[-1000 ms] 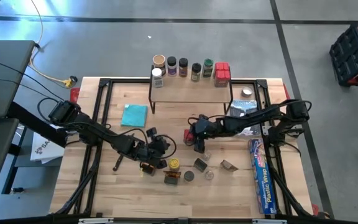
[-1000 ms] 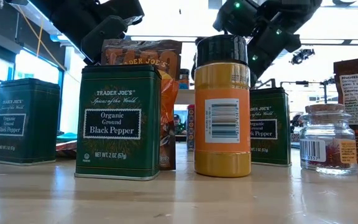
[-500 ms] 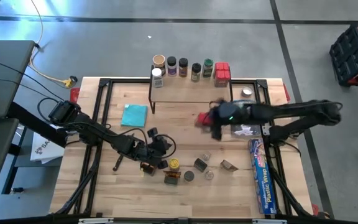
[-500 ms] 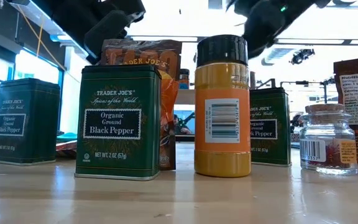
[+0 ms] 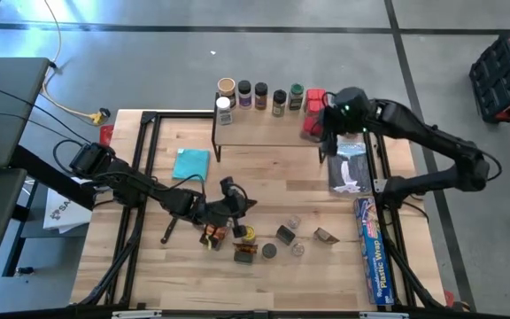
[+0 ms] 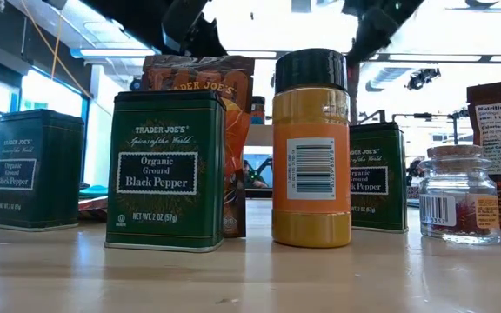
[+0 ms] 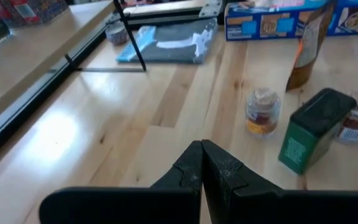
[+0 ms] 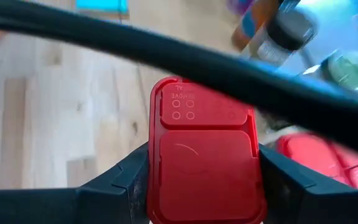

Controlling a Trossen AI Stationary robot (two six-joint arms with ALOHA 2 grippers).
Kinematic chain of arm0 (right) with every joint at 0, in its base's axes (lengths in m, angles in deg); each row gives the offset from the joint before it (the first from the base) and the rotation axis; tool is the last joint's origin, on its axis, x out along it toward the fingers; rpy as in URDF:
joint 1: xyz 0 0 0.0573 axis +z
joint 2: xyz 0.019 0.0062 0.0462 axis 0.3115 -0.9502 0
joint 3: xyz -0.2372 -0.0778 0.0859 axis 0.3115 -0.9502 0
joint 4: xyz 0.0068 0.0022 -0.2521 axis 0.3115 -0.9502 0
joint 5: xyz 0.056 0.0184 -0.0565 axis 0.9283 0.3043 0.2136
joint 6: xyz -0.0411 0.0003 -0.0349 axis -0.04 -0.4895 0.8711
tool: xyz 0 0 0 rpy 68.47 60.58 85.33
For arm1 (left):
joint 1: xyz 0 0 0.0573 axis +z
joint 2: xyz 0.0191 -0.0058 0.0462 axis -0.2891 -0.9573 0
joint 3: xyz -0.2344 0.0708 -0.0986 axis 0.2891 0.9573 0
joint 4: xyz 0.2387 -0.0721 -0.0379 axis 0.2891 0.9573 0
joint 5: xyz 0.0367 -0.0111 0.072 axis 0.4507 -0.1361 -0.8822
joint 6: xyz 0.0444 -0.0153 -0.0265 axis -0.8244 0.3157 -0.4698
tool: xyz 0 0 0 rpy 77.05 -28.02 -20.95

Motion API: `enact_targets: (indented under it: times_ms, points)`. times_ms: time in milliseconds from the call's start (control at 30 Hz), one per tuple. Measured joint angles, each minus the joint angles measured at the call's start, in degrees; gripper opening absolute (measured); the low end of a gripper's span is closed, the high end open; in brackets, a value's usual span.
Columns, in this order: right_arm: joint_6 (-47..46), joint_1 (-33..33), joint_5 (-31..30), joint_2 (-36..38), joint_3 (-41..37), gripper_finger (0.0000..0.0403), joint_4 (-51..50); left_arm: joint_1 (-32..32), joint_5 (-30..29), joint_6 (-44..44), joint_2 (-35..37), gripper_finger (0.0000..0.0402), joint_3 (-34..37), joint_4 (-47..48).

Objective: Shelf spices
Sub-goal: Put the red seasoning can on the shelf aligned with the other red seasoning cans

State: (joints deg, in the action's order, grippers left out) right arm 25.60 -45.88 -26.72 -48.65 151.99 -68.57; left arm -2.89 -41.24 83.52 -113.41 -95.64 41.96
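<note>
Several spices (image 5: 248, 235) dot the wooden table (image 5: 264, 182), seemingly on grey concrete.

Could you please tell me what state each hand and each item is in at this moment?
Left hand: shut, empty, low over the table.
Right hand: shut on red box, at the shelf's right end.
Shelf: standing, jars in a row along its back edge.
Yellow jar: upright, black lid on.
Pepper tin: upright, closed.
Small glass jar: upright, corked.
</note>
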Motion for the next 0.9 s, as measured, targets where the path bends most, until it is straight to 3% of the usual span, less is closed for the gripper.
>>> enact_targets:
  times_ms: [267, 900]
  points:
    - [6.83, -7.40, 6.05, -3.93, 0.00, 0.0204, -3.23, 0.29, 1.17, -0.64, 0.00, 0.0000, 0.00, -2.13]
    - [12.12, -9.06, 4.88, -6.97, 0.02, 0.0225, -4.15, 0.29, 1.36, -1.62, 0.00, 0.0000, 0.00, -2.65]
